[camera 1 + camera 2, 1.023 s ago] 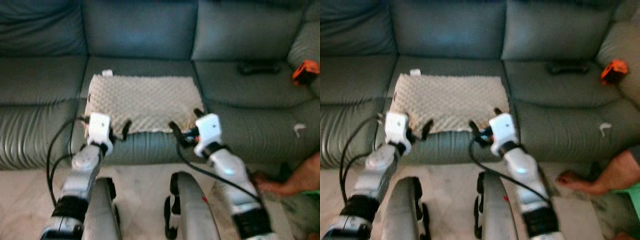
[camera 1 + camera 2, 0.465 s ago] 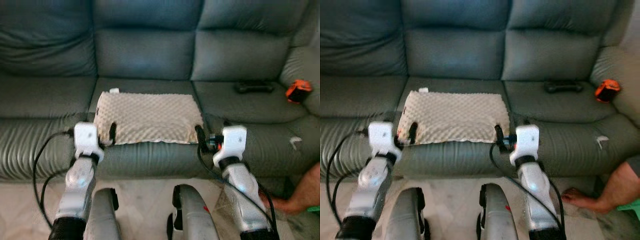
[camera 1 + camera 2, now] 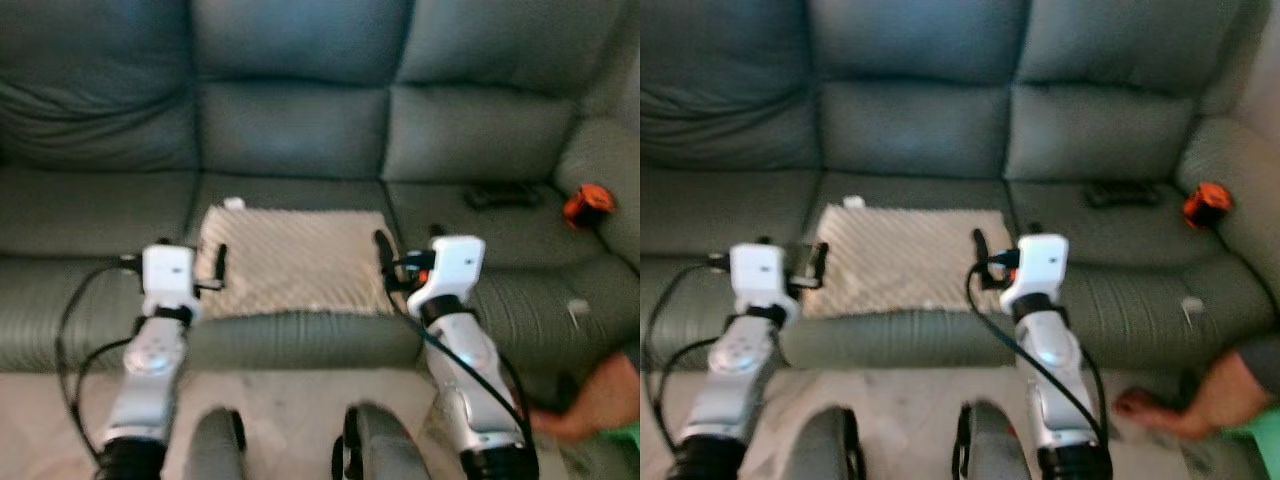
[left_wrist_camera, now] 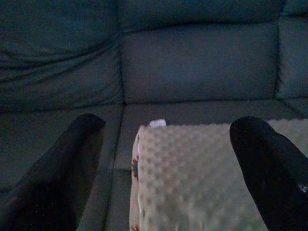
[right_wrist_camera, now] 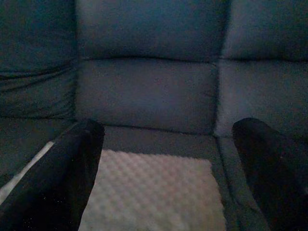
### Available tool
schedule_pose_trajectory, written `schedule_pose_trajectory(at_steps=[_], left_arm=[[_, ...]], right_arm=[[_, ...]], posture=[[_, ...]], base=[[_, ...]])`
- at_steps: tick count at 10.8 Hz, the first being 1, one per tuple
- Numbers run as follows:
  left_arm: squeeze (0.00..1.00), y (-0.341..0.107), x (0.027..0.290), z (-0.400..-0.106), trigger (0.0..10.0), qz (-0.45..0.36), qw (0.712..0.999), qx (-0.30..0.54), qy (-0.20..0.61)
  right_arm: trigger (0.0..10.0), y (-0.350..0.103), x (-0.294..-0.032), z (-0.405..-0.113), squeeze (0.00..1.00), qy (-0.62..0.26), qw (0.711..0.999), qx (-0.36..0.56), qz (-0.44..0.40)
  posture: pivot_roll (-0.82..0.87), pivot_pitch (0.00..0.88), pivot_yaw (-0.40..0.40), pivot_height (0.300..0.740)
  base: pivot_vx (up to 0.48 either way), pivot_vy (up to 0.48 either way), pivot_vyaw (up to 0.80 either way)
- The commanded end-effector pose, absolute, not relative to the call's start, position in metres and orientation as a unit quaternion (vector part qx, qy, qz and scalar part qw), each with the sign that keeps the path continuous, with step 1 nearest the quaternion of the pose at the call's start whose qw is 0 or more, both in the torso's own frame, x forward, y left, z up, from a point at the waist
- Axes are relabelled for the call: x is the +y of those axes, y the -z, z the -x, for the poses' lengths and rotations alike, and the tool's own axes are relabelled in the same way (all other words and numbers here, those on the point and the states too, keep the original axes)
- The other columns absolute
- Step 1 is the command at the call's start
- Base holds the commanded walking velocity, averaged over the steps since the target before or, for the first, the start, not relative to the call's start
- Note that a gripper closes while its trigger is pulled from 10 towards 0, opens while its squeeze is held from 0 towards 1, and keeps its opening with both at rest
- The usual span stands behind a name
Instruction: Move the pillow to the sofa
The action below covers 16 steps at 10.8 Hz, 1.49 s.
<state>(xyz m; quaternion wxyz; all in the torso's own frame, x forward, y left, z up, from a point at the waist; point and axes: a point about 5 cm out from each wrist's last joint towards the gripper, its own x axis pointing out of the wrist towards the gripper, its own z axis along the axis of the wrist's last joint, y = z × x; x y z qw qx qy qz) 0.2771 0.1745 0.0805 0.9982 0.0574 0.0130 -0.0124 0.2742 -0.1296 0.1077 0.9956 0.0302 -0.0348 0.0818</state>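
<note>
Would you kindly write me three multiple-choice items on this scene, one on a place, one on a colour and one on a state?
1. Where does the pillow lie?
A. on the floor
B. on the sofa's middle seat
C. on the sofa's armrest

2. What colour is the small object on the sofa at the robot's right?
A. orange
B. yellow
C. white

3. How do the left gripper and right gripper stand?
A. both shut on the pillow
B. one open, one shut
C. both open

Answers: 1 B, it lies flat on the middle cushion; 2 A, it shows bright orange; 3 C, each wrist view shows fingers spread wide apart.
</note>
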Motion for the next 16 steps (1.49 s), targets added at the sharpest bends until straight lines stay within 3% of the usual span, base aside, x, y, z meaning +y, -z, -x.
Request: schedule_pose_trajectory(at_steps=[1, 5, 6, 9, 10, 13, 16], left_arm=[[0.00, -0.082, 0.173, -0.277, 10.0, -0.068, 0.998, 0.009, 0.002], [0.00, -0.078, 0.180, -0.276, 10.0, -0.062, 0.998, 0.015, -0.013], [0.00, -0.078, 0.177, -0.279, 10.0, -0.101, 0.994, 0.011, 0.047], [0.00, -0.091, 0.210, -0.310, 10.0, -0.106, 0.994, 0.023, 0.029], [0.00, -0.088, 0.207, -0.311, 10.0, -0.077, 0.997, 0.025, 0.008], [0.00, -0.068, 0.190, -0.302, 10.0, -0.056, 0.997, 0.037, 0.026], [0.00, -0.064, 0.184, -0.296, 10.0, -0.053, 0.997, 0.033, 0.035]], right_arm=[[10.0, -0.107, -0.132, -0.272, 0.00, -0.080, 0.996, -0.029, -0.028], [10.0, -0.104, -0.160, -0.270, 0.00, -0.047, 0.998, -0.018, -0.025], [10.0, -0.107, -0.163, -0.273, 0.00, -0.050, 0.998, -0.022, -0.023], [10.0, -0.109, -0.161, -0.280, 0.00, -0.046, 0.998, -0.023, -0.024], [10.0, -0.104, -0.166, -0.279, 0.00, -0.022, 0.999, -0.015, -0.023], [10.0, -0.101, -0.161, -0.278, 0.00, -0.055, 0.998, -0.015, -0.009], [10.0, -0.103, -0.157, -0.283, 0.00, -0.076, 0.997, -0.022, -0.011]], posture=[[-0.04, 0.069, -0.065, 0.740], [-0.05, 0.078, -0.076, 0.740], [-0.05, 0.079, -0.081, 0.740], [-0.05, 0.066, -0.085, 0.740], [-0.06, 0.055, -0.078, 0.740], [-0.06, 0.048, -0.084, 0.740], [-0.05, 0.053, -0.084, 0.740]], base=[[0.000, 0.000, 0.00], [0.000, 0.000, 0.00], [0.000, 0.000, 0.00], [0.000, 0.000, 0.00], [0.000, 0.000, 0.00], [0.000, 0.000, 0.51], [0.000, 0.480, 0.76]])
